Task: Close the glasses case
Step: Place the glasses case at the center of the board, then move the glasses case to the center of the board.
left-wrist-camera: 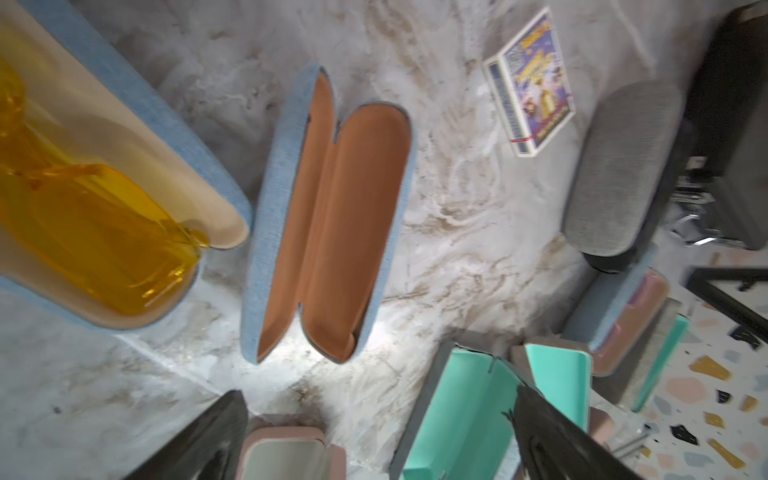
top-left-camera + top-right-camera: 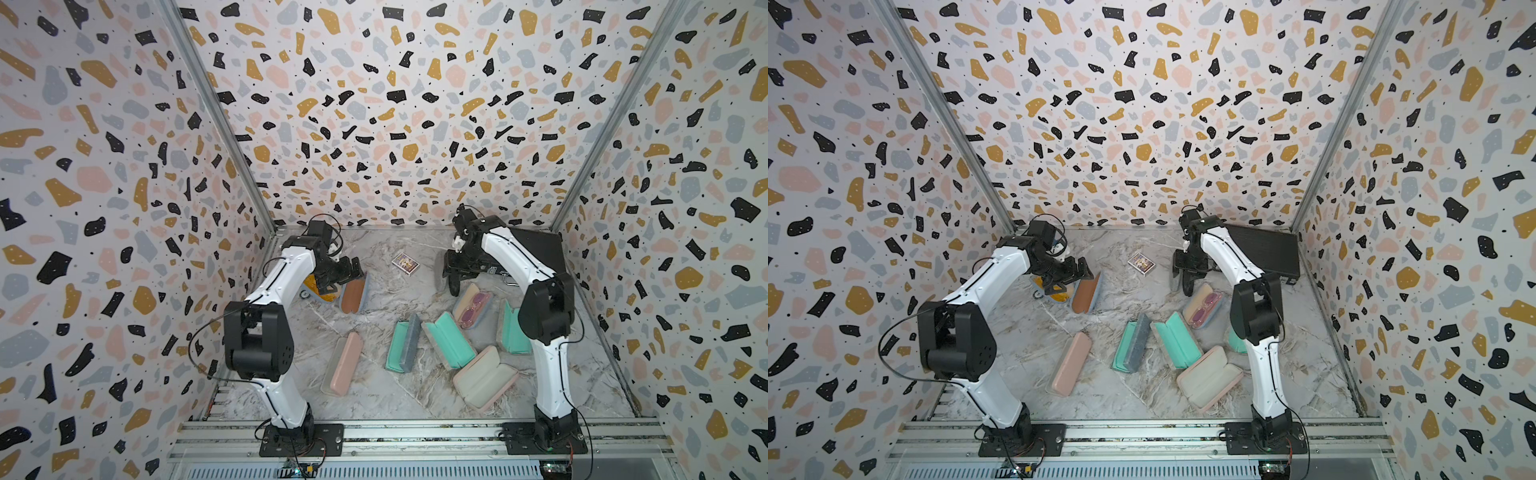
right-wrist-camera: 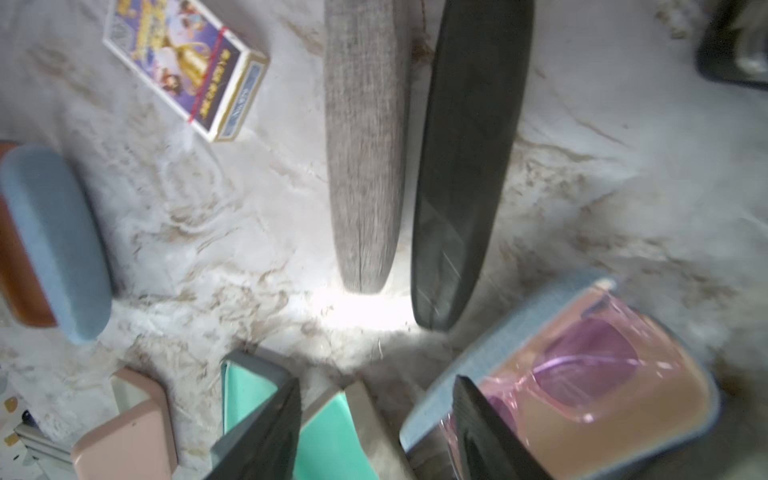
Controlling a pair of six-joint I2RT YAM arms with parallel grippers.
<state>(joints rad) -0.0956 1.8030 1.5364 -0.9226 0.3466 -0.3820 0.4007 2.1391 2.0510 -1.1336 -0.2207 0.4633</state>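
Observation:
Several glasses cases lie on the marble table. A blue case with brown lining (image 1: 332,216) (image 2: 353,296) lies open at the back left. My left gripper (image 1: 374,449) (image 2: 349,272) hangs just over it, open and empty. At the back right a grey fabric case (image 3: 365,145) (image 1: 623,166) stands beside a dark oblong shell (image 3: 469,166), with a thin gap between them. I cannot tell if they are one case. My right gripper (image 3: 378,436) (image 2: 454,282) hovers above them, open, holding nothing.
Also open: a blue case with yellow glasses (image 1: 83,208), a blue case with pink glasses (image 2: 473,307), teal-lined cases (image 2: 449,345) and a pink case (image 2: 486,384). Another open pink case (image 2: 343,370) lies front left. A card box (image 2: 405,264) and a black box (image 2: 536,249) sit at the back.

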